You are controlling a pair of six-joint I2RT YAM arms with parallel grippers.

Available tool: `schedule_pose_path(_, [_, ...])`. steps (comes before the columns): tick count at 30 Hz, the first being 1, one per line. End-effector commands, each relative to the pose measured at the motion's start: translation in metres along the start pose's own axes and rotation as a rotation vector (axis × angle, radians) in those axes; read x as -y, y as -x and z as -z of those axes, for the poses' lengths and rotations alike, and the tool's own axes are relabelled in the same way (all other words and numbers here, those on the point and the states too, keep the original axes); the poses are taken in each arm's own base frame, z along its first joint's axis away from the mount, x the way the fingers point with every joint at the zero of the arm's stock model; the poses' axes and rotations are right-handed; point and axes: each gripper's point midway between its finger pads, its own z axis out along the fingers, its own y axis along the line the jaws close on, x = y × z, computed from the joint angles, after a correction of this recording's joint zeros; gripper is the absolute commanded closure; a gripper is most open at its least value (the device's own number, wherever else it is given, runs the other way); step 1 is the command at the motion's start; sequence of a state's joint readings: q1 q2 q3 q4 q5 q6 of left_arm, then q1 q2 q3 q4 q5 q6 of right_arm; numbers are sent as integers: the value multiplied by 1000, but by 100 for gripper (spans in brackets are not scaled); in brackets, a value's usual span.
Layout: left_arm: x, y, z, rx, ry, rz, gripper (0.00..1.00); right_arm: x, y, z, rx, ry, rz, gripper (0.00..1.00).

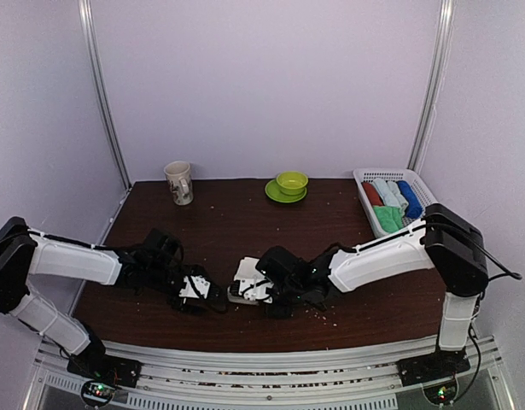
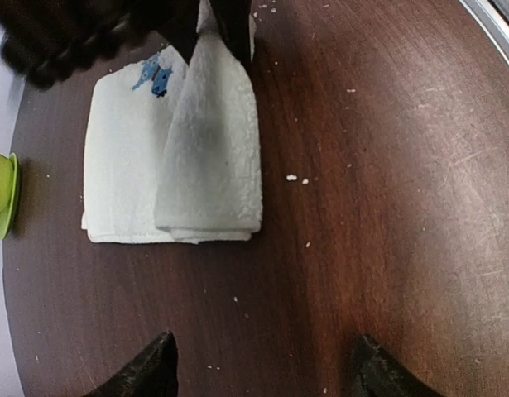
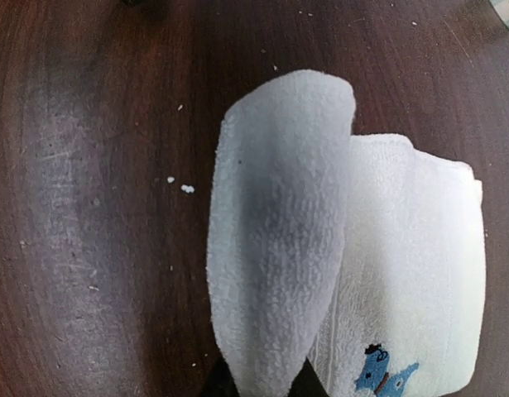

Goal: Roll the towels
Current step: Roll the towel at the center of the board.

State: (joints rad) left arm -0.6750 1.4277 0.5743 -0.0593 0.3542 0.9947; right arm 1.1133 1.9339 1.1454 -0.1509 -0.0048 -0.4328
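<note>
Towels first: the cream-white towel (image 1: 245, 284) lies folded on the counter (image 1: 245, 222), near its front edge, between the arms. The right end effector (image 3: 258, 382) is closed on a lifted flap, likely to start the roll. The left end effector (image 2: 258, 376) hangs open just short of the cloth, free to steady it. The right wrist view shows the pinch. Only the overhead view shows the far-right basket (image 1: 424, 192), where a green bundle (image 1: 387, 219) may be the other towel.
</note>
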Motion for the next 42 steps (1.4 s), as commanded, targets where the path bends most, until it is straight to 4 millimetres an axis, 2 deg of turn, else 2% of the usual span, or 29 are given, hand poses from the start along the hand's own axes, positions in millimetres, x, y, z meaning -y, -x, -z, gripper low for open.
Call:
schedule_pose_path(1, [-33, 19, 10, 65, 186, -125, 27, -34, -29, -11, -102, 276, -119, 100])
schedule_pose_path(9, [-35, 31, 12, 59, 311, -220, 30, -36, -30, -17, -140, 463, -249, 100])
schedule_pose_path(15, [-19, 37, -4, 33, 308, -303, 32, -38, -34, -16, -163, 564, -332, 100])
schedule_pose_path(20, [-15, 48, -16, 29, 306, -322, 31, -33, -35, -17, -164, 584, -366, 99])
schedule_pose_path(28, [-32, 45, -37, -36, 308, -230, 31, -34, -37, -18, -164, 604, -371, 99])
schedule_pose_path(32, [-32, 43, -44, -47, 287, -219, 31, -36, -40, -20, -174, 612, -369, 99])
schedule_pose_path(37, [-24, 36, -55, -73, 232, -204, 47, -33, -40, -19, -167, 613, -375, 99])
schedule_pose_path(42, [-14, 28, -63, -102, 175, -185, 76, -31, -42, -19, -168, 615, -378, 99])
